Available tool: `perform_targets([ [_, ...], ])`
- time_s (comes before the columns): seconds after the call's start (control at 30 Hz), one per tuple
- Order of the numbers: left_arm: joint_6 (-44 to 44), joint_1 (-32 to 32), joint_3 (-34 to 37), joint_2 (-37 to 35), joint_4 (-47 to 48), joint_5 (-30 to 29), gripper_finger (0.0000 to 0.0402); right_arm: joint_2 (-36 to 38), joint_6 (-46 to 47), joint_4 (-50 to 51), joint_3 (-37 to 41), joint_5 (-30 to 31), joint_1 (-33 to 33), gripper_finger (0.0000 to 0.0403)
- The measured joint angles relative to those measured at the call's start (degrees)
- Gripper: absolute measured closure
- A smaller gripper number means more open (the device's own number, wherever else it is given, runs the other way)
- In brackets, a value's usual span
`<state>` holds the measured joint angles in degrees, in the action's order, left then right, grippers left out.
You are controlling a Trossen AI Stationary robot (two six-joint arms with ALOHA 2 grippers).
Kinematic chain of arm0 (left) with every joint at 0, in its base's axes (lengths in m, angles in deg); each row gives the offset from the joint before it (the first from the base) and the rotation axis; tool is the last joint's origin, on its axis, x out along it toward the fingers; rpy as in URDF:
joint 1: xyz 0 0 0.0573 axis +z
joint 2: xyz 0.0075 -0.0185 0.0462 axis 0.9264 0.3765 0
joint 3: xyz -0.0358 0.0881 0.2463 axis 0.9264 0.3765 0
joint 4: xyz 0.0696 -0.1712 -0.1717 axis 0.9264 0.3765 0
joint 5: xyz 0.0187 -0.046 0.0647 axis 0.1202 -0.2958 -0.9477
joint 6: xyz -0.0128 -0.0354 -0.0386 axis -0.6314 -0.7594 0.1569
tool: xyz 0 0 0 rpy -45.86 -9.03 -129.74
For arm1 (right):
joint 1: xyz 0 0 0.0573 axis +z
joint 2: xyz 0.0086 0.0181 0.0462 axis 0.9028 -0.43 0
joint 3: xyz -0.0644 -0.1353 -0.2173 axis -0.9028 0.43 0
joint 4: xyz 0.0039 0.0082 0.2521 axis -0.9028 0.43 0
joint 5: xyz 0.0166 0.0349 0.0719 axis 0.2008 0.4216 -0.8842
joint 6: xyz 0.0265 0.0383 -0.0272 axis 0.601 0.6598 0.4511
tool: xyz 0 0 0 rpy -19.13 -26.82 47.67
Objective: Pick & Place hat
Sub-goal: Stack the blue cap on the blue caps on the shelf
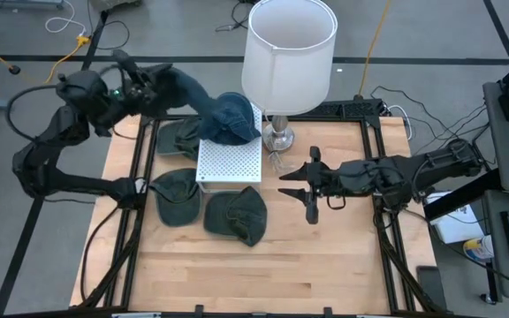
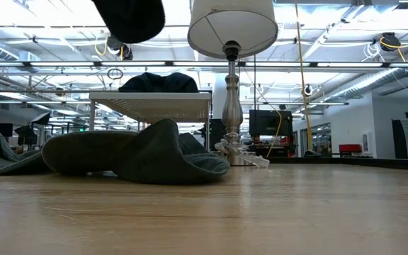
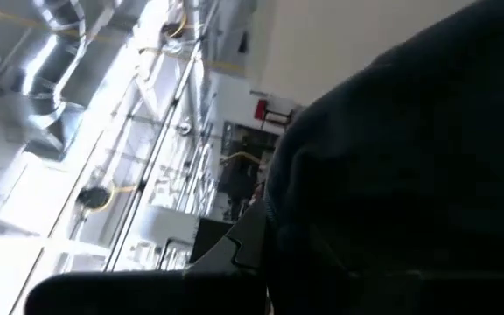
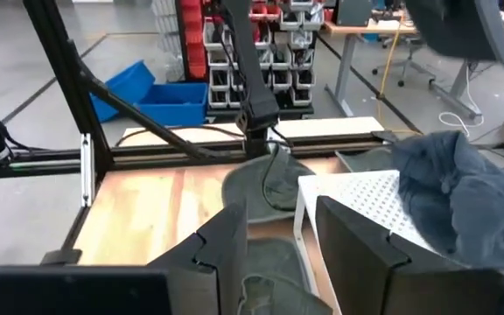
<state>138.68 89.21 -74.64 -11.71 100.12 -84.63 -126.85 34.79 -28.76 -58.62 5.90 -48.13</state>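
Hat (image 1: 186, 88) hangs clamped in left gripper (image 1: 148, 86) above white rack (image 1: 229, 161).

Left tool (image 1: 162, 84) holding dark hat (image 1: 188, 91), right tool (image 1: 297, 192) open

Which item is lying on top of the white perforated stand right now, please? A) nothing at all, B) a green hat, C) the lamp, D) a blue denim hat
D: the blue denim hat rests on the far end of the white perforated stand, while the lamp stands beside it on the table and the green hats lie on the wood around it.
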Motion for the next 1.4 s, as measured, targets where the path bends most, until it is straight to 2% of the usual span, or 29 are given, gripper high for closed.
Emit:
perform_targets([
  [0.13, 0.2, 5.5, 1.7, -0.1, -3.5, 5.3, 0.0358, 0.0, 0.8, -1.0, 2.0, 0.0, 0.0, 0.0273],
  [0.33, 2.6, 12.7, 12.1, -0.3, -19.5, 14.5, 0.0358, 0.0, 0.9, -4.1, 4.1, 0.0, 0.0, 0.0273],
  [0.53, -1.0, 17.8, 21.2, 0.8, -32.8, 21.1, 0.0358, 0.0, 0.9, -6.9, 5.8, 0.0, 0.0, 0.0273],
  [0.7, -1.9, 18.5, 24.1, 3.8, -37.5, 20.8, 0.0358, 0.0, 0.9, -6.3, 6.0, 0.0, 0.0, 0.0273],
  [0.93, -3.5, 18.4, 24.1, 9.8, -43.0, 16.2, 0.0358, 0.0, 2.6, -6.1, 6.0, 0.0, 0.0, 0.0273],
  [1.03, -3.0, 17.2, 24.0, 11.6, -45.7, 12.1, 0.0358, 0.0, 2.6, -5.6, 6.0, 0.0, 0.0, 0.0273],
  [1.2, -4.6, 13.7, 24.1, 13.5, -45.3, 9.0, 0.0358, 0.0, 2.6, -5.0, 6.0, 0.0, 0.1, 0.0273],
  [1.33, -4.8, 10.1, 23.9, 15.4, -42.4, 2.5, 0.0358, 0.0, 2.6, -4.9, 6.0, -0.2, 0.1, 0.0273],
  [1.4, -5.7, 8.7, 24.1, 16.4, -40.3, 1.2, 0.0358, 0.0, 2.6, -4.9, 6.0, -0.2, 0.1, 0.0273],
])
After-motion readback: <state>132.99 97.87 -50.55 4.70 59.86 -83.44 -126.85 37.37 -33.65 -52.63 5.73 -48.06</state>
